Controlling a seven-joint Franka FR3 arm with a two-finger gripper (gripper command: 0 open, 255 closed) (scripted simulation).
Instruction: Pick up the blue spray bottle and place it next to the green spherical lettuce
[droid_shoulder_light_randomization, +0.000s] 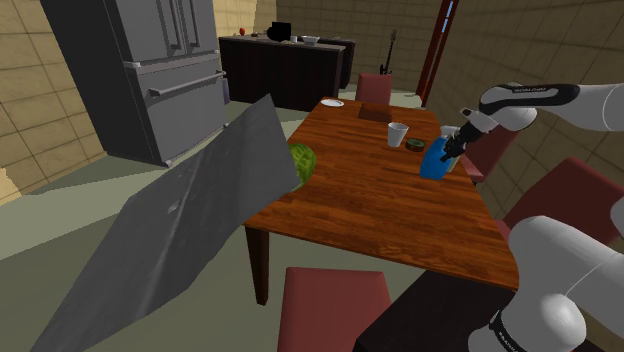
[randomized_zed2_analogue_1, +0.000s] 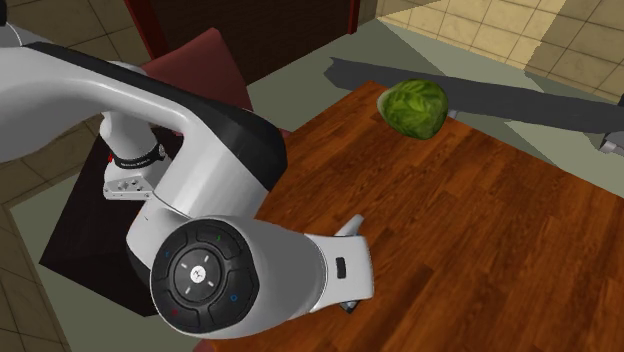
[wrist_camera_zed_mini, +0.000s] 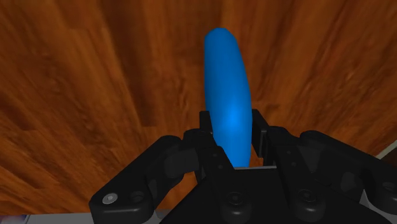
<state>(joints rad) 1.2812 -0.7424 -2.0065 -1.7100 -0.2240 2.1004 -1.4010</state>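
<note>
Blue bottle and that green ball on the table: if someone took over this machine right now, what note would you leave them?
The tool is shut on the blue spray bottle, fingers clasping its sides.
The bottle is near the edge of the table on the shoulder view's right; I cannot tell whether it is lifted off the wood.
The green lettuce sits at the opposite edge, on the shoulder view's left.
Done: the grasp.
Left: carry the bottle across, set it beside the lettuce, release.

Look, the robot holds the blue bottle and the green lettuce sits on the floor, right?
Not the floor: the green lettuce sits on the wooden table, as the second exterior view shows. The end effector does clasp the blue bottle.
</note>
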